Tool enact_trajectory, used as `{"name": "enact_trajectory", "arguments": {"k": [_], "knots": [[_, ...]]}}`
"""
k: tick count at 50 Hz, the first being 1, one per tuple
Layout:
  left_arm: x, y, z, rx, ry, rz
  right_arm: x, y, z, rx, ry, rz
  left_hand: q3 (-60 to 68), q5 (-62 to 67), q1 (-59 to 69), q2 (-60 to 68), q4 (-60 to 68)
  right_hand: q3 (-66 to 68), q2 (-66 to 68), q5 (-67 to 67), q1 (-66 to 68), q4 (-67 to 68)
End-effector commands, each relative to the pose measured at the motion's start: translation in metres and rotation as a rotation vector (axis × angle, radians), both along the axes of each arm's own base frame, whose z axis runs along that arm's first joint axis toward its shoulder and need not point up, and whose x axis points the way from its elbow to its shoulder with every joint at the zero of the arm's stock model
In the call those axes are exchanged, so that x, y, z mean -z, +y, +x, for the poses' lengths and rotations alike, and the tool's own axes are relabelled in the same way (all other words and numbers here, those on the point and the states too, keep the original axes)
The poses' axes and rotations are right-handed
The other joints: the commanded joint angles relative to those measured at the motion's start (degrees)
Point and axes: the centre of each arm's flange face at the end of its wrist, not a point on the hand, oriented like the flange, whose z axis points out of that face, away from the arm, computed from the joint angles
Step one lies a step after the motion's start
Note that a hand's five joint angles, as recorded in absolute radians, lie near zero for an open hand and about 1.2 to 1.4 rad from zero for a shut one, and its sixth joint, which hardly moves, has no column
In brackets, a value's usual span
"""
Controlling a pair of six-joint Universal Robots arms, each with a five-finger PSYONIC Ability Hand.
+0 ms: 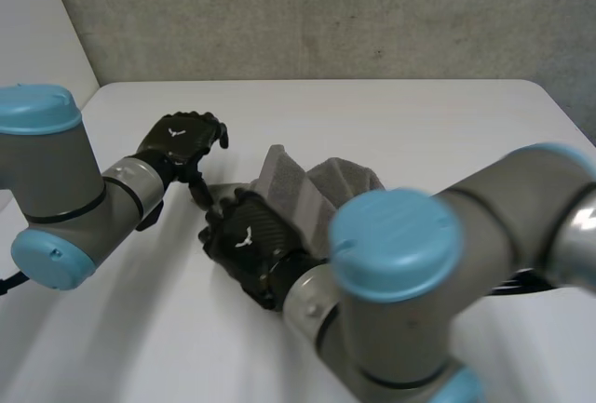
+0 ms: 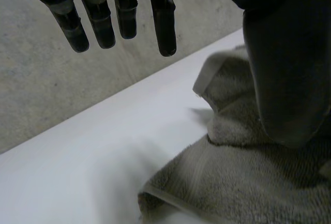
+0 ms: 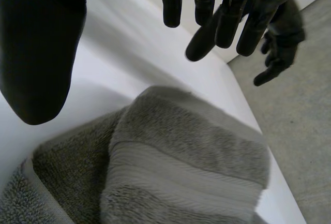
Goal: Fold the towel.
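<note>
bunched towel (image 1: 312, 184) (right arm (image 1: 438, 263) overlapping), white table (image 1: 391, 114)

fluffy terry-cloth towel (image 3: 186, 146), smooth matt table (image 1: 391, 124)

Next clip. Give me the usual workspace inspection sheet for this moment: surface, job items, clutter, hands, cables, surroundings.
Surface: white table, no marks or spills seen.
Job's things: one grey towel, bunched, with a fold standing up, near the table's middle.
Clutter: nothing seen.
Hands: left hand open, above the table beside the towel, holding nothing. Right hand open, over the towel, fingers relaxed and not curled round it.
Cables: nothing seen loose on the table.
Surroundings: grey textured wall behind the table.
</note>
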Motion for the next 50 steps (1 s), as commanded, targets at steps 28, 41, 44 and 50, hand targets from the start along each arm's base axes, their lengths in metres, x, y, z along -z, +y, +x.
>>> {"name": "enact_trajectory", "arguments": {"k": [28, 41, 44, 50], "knots": [[0.049, 0.015, -0.011, 0.148, -0.009, 0.127, -0.016, -0.152, -0.088, 0.724, -0.06, -0.14, -2.83, -1.36, -3.26, -2.52, -2.74, 66.08, 65.82, 66.55, 66.47, 65.14], [0.058, 0.05, -0.031, 0.283, -0.01, 0.185, 0.02, -0.167, -0.15, 0.907, -0.027, 0.019, -2.67, -1.19, -3.1, -2.35, -2.57, -2.78, -3.04, -2.31, -2.39, -3.73], [0.06, 0.056, -0.031, 0.29, -0.014, 0.198, 0.021, -0.163, -0.154, 0.916, -0.046, 0.043, -2.67, -1.19, -3.1, -2.35, -2.57, -3.92, -4.18, -3.45, -3.53, -4.86], [0.065, 0.068, -0.034, 0.301, -0.027, 0.218, 0.023, -0.157, -0.158, 0.874, -0.094, 0.055, -2.33, -0.85, -2.76, -2.01, -2.23, -3.92, -4.18, -3.45, -3.53, -4.86]]}}
